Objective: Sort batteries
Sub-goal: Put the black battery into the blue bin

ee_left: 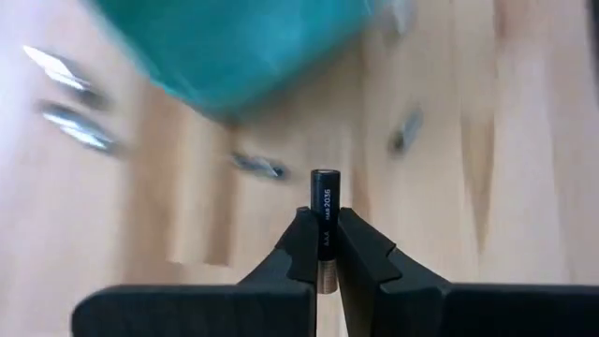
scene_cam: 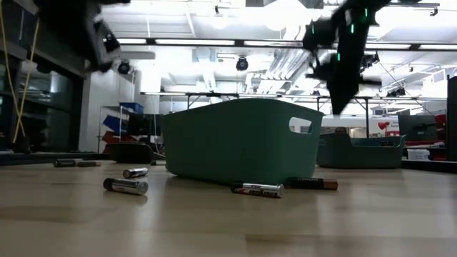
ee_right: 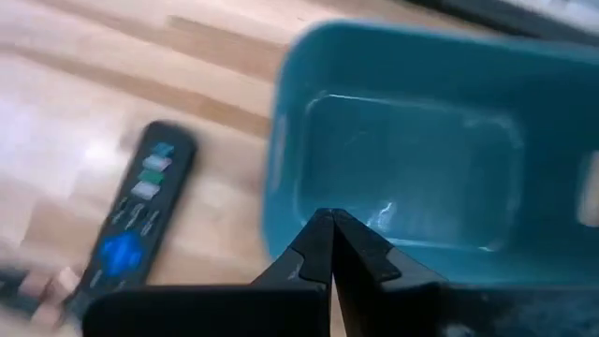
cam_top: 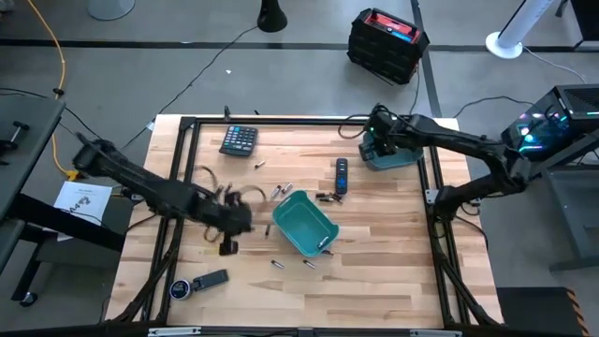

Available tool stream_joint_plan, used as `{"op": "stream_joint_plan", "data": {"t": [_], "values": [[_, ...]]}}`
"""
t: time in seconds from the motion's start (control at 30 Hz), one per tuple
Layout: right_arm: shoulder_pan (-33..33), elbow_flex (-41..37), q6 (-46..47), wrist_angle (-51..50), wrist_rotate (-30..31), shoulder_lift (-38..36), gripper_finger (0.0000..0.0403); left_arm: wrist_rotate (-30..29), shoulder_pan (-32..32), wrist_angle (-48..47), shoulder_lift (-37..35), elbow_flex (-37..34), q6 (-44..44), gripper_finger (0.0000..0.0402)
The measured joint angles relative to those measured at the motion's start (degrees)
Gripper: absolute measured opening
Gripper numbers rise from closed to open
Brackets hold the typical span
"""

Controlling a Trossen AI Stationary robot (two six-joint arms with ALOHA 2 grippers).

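From above, the left gripper (cam_top: 230,245) hangs over the left half of the tabletop (cam_top: 374,271), just off the central bin (cam_top: 304,224); bare wood lies open toward the near edge and near right corner. The right gripper (cam_top: 378,131) is over a second bin (cam_top: 391,154) at the far right corner. Two bins are in view, one calculator (cam_top: 239,139) near the far edge, one remote (cam_top: 342,175) between the bins, and a dark gadget (cam_top: 201,283) by the near left corner. About nine loose batteries (cam_top: 327,197) lie scattered around the central bin; the exact count is hard to read.

At table height, the central bin (scene_cam: 239,140) stands mid-table with five batteries (scene_cam: 126,186) on the wood before and beside it, the second bin (scene_cam: 360,151) behind to the right.

At the left wrist, the fingers (ee_left: 360,253) are pinched on one held battery (ee_left: 323,213), standing upright between them above the wood, several blurred batteries and the bin's corner beyond.

At the right wrist, the fingers (ee_right: 360,253) are closed together, nothing between them, above the second bin's (ee_right: 412,140) hollow; the remote (ee_right: 131,220) lies just beside it.
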Motion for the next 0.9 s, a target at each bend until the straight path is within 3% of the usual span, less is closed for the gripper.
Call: {"op": "stream_joint_plan", "data": {"t": [0.2, 0.4, 0.67, 0.9], "values": [[-7.5, -10.4, 0.4, 11.6, -4.1, 2.8, 0.0, -10.3, 2.1, -0.3, -10.4, 0.7, -8.7, 0.0005], [-7.4, -15.2, 3.2, 24.2, -6.4, 5.7, 0.0, -14.5, 4.9, 3.5, -11.9, 0.6, -7.5, 0.0005], [1.2, -14.9, 4.8, 28.6, -9.9, 11.0, 0.0, -14.8, 8.8, 8.8, -11.5, 0.6, -3.0, 0.0005], [12.7, -14.9, 14.4, 33.3, -10.4, 11.4, 0.0, -14.7, 11.8, 12.5, -11.5, 0.6, 1.9, 0.0005]]}}
